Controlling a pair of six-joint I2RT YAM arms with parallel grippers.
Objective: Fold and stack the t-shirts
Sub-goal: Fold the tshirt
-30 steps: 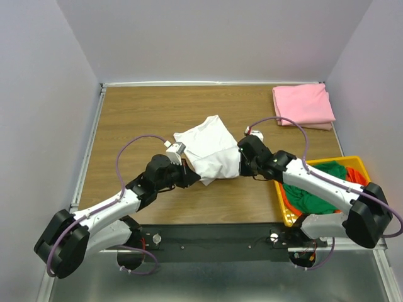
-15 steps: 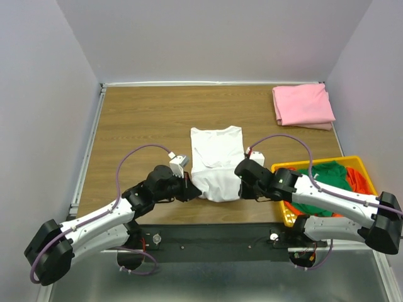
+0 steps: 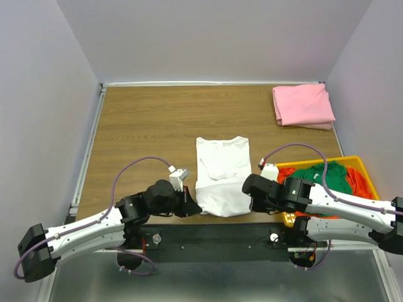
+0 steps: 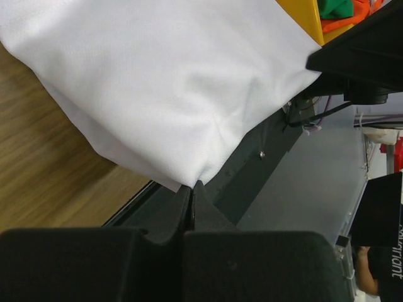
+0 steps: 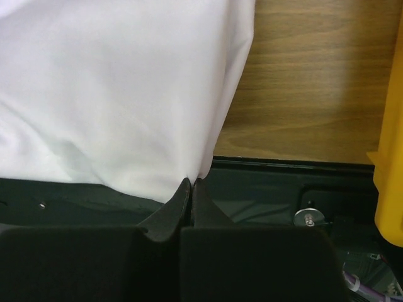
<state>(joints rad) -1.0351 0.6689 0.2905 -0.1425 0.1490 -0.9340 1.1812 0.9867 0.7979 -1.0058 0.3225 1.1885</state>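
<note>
The white t-shirt point(image 3: 220, 173) lies stretched lengthwise on the table, its near end pulled to the table's front edge. My left gripper point(image 3: 196, 211) is shut on its near left corner, and the left wrist view shows the white cloth point(image 4: 170, 88) pinched at my left gripper point(image 4: 192, 186). My right gripper point(image 3: 247, 205) is shut on the near right corner, with the white cloth point(image 5: 113, 94) running into my right gripper point(image 5: 191, 182) in the right wrist view. A folded pink t-shirt point(image 3: 303, 105) rests at the far right corner. Green point(image 3: 317, 185) and orange point(image 3: 358, 180) t-shirts fill the basket.
The yellow plastic basket point(image 3: 288, 217) stands at the near right, close beside my right arm. A black rail point(image 3: 214, 236) with the arm bases runs along the table's front edge. Grey walls close in on three sides.
Both grippers have drawn the white t-shirt toward the near edge. It went from a crumpled, tilted heap to a straight, stretched shape. The arms now lie closer to their bases.
</note>
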